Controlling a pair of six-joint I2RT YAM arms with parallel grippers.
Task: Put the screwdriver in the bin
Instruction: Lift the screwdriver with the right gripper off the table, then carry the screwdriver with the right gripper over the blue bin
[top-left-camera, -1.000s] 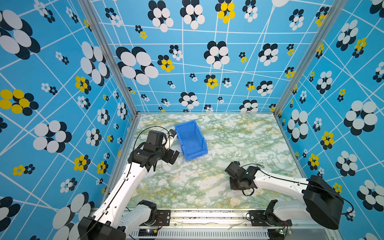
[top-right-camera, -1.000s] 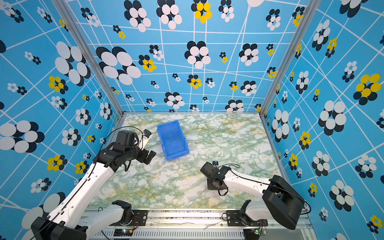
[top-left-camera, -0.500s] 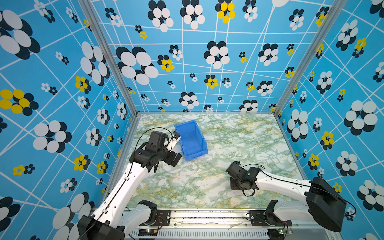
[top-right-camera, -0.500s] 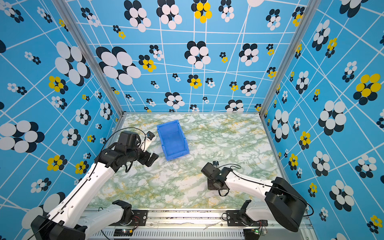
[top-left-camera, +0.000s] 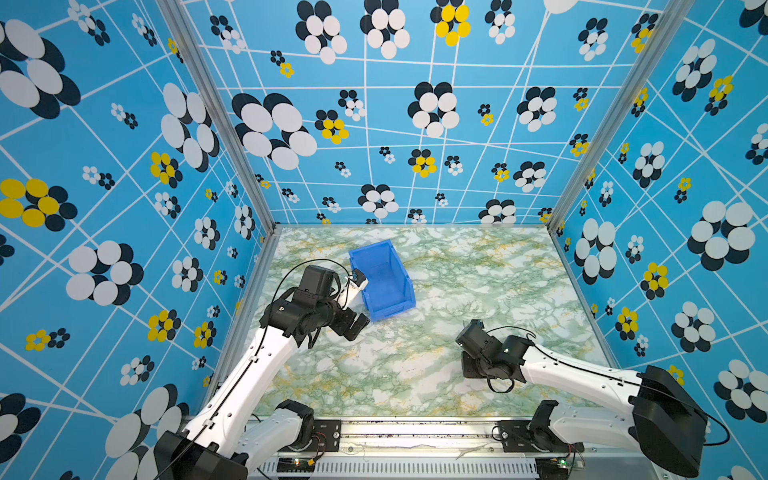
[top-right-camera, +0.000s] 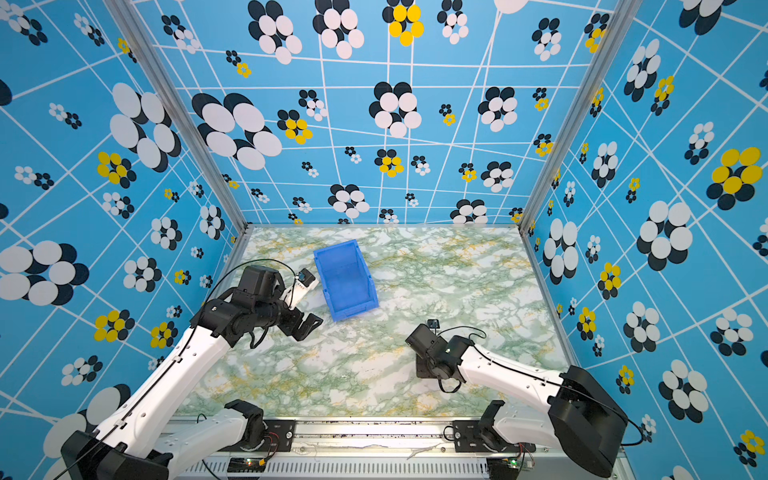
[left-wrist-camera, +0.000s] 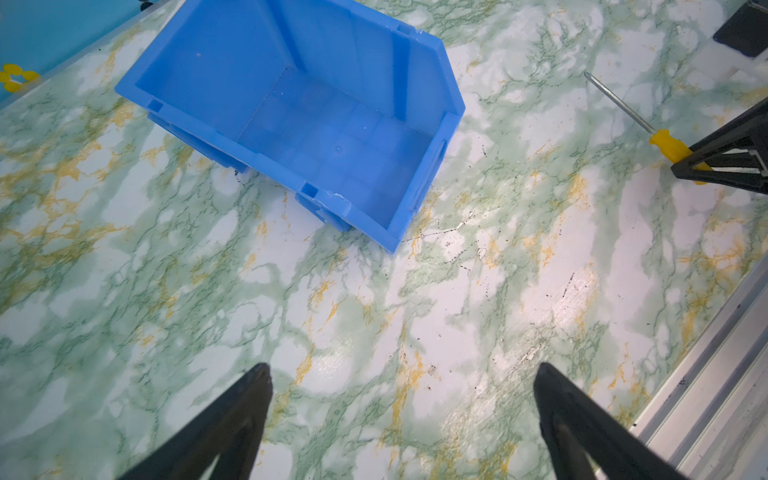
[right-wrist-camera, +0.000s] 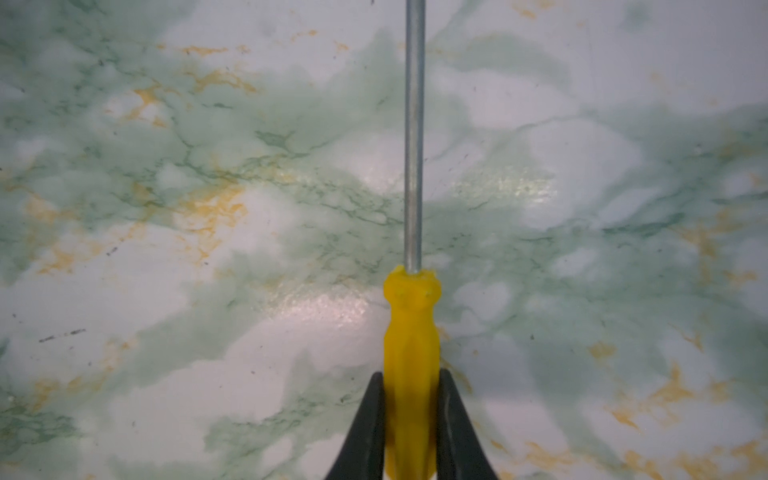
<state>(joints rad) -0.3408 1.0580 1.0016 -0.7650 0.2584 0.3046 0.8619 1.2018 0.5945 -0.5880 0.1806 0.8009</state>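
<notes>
Tight squeeze at the right gripper (right-wrist-camera: 411, 374): its jaws are pinched onto the screwdriver (right-wrist-camera: 414, 241), with black fingers (right-wrist-camera: 368, 428) pressing both sides of the handle's rear half. The handle is bright yellow plastic, slim and faceted, narrowing to a waist just behind a flared collar. From the collar runs a thin, straight grey metal shaft, longer than the handle. In the left wrist view the shaft ends in a small pointed tip aimed away from the gripper. The tool sits low over the green-and-white marbled table (right-wrist-camera: 166, 332); whether it touches, I cannot tell.

Over to the left gripper (left-wrist-camera: 402, 368): jaws spread wide with nothing between them, hanging over bare table near the front corner of the bin (left-wrist-camera: 316, 124). The bin is bright blue, upright and empty, with tall walls and one low sloped lip. In both top views it stands toward the back left. The screwdriver is outside it, well apart.
</notes>
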